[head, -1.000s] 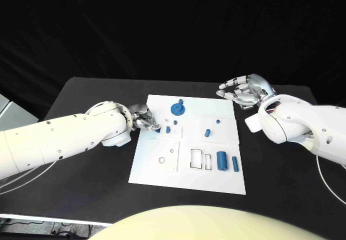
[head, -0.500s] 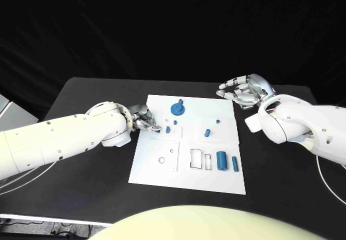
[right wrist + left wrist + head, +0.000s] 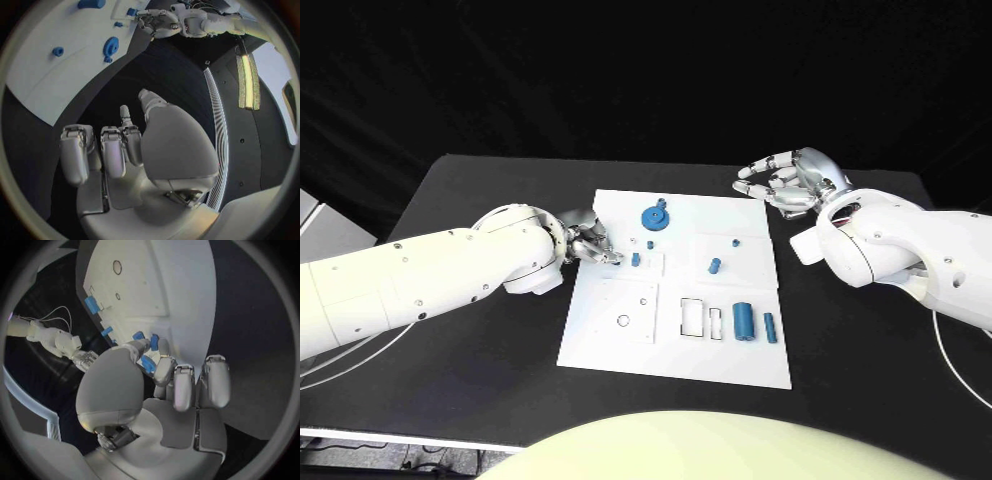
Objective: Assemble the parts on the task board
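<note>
Fingers (image 3: pixel 164 371) of the left hand (image 3: pixel 589 240) pinch a small blue part (image 3: pixel 147 364) at the left edge of the white board (image 3: pixel 733 360). Right hand (image 3: pixel 788 182), curled and empty, hovers off its far right corner. A weak pinch could let the part slip or tilt.

A black table (image 3: pixel 473 350) carries the white task board (image 3: pixel 625 350) at its middle
</note>
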{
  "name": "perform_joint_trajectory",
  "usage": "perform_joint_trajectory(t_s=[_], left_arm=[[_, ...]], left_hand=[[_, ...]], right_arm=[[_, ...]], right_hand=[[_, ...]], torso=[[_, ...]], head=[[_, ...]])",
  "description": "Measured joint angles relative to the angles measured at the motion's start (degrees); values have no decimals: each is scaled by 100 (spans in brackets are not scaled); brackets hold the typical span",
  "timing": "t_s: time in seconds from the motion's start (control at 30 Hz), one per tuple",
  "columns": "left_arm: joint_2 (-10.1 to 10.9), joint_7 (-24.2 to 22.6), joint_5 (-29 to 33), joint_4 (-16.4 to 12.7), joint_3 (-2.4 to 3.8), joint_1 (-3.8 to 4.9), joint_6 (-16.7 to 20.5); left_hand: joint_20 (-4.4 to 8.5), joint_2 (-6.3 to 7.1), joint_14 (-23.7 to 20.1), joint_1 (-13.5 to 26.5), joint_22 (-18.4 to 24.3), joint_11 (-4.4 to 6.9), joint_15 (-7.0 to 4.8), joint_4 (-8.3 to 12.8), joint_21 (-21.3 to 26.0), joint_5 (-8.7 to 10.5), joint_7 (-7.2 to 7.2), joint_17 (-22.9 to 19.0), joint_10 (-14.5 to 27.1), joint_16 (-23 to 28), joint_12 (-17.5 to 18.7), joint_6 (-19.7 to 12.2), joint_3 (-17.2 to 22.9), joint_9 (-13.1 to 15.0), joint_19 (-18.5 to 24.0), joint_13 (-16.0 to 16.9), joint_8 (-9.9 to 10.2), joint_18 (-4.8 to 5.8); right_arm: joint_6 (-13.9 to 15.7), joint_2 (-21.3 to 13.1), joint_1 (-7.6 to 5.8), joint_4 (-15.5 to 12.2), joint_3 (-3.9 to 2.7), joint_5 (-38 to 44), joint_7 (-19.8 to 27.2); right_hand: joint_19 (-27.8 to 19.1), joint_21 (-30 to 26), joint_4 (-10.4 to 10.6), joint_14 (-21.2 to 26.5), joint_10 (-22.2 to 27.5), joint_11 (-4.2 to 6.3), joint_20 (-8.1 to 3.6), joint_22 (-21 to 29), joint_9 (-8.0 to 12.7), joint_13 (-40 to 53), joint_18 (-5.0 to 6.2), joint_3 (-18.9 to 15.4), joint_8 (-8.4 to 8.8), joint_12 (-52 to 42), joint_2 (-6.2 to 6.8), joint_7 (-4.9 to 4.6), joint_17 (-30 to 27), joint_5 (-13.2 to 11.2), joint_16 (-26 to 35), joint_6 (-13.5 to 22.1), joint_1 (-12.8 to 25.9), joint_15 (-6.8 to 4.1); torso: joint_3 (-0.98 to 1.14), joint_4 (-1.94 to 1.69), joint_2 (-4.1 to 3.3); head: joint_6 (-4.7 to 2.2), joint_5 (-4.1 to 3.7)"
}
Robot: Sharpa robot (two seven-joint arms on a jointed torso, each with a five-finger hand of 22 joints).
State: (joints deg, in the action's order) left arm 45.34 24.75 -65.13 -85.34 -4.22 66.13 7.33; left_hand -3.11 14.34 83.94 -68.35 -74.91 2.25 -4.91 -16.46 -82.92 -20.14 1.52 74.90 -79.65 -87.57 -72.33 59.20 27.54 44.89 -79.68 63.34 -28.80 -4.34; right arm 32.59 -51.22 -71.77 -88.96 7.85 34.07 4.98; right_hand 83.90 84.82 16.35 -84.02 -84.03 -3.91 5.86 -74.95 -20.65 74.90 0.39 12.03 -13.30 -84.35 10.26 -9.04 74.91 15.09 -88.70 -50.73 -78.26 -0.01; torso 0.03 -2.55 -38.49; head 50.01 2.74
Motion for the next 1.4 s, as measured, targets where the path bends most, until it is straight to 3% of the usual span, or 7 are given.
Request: perform_joint_trajectory(t_s=[0.2,0.27,0.53,0.97,1.03,1.07,1.4], left_arm=[[-6,-20,28,-15,3,1,27],[-6,-30,48,-16,3,1,42],[-4,-66,183,-20,0,-3,105],[-24,-88,461,-47,7,-3,95],[-30,-82,478,-51,8,-3,71],[-33,-77,485,-54,8,-3,56],[-33,43,390,-70,11,-3,-76]], left_hand=[[-8,223,1,-375,0,22,-41,36,0,4,-11,0,-21,0,0,6,764,35,-8,12,-1,0],[-8,279,1,-460,0,23,-41,-22,0,-166,-7,0,-20,0,0,-61,822,116,-8,7,-62,0],[-8,240,0,-423,1,3,-41,-54,0,-538,29,0,-39,-23,6,-139,854,354,-8,67,-269,0],[-8,227,0,-143,0,23,-40,-75,0,-685,-5,0,-186,-23,-228,-103,878,496,-7,396,-407,0],[-8,235,0,-135,0,31,-40,43,0,-688,-6,0,-197,-23,-239,-102,996,499,-8,430,-414,10],[-8,235,0,-135,1,32,-40,43,0,-688,-6,0,-198,-23,-246,-101,996,502,-8,453,-414,88],[14,219,0,-16,1,81,-40,61,-24,-688,-2,0,-290,-23,-388,-58,979,527,-29,632,-487,91]], right_arm=[[0,1,0,1,0,1,0],[0,2,0,1,0,1,0],[0,2,0,3,0,2,0],[-1,2,0,4,0,4,-2],[-1,2,0,4,0,5,-2],[-1,2,0,4,0,5,-2],[-1,-7,0,0,0,9,-3]], right_hand=[[0,0,0,0,0,0,0,0,0,0,0,0,0,0,0,0,0,0,0,0,0,0],[0,0,0,0,0,0,0,0,0,0,0,0,0,0,0,0,0,0,0,0,0,0],[0,0,0,0,0,0,0,1,0,0,0,0,0,0,0,0,0,0,0,0,0,0],[0,0,-16,0,0,0,0,2,6,0,0,16,-24,0,-24,0,4,0,0,0,24,0],[0,0,-16,0,0,0,0,2,6,0,0,16,-24,0,-24,0,4,0,0,0,24,0],[0,0,-16,0,0,0,0,2,6,0,0,16,-24,0,-24,0,4,0,0,0,24,0],[0,0,-16,0,0,0,0,3,6,0,0,16,-23,0,-24,0,3,0,0,0,24,0]], torso=[[0,-1,-1],[0,-1,-1],[0,-1,-2],[0,-1,-2],[0,-1,-2],[0,-1,-2],[3,-1,-2]], head=[[0,-3],[0,-3],[0,-6],[0,-15],[0,-16],[0,-19],[0,-29]])
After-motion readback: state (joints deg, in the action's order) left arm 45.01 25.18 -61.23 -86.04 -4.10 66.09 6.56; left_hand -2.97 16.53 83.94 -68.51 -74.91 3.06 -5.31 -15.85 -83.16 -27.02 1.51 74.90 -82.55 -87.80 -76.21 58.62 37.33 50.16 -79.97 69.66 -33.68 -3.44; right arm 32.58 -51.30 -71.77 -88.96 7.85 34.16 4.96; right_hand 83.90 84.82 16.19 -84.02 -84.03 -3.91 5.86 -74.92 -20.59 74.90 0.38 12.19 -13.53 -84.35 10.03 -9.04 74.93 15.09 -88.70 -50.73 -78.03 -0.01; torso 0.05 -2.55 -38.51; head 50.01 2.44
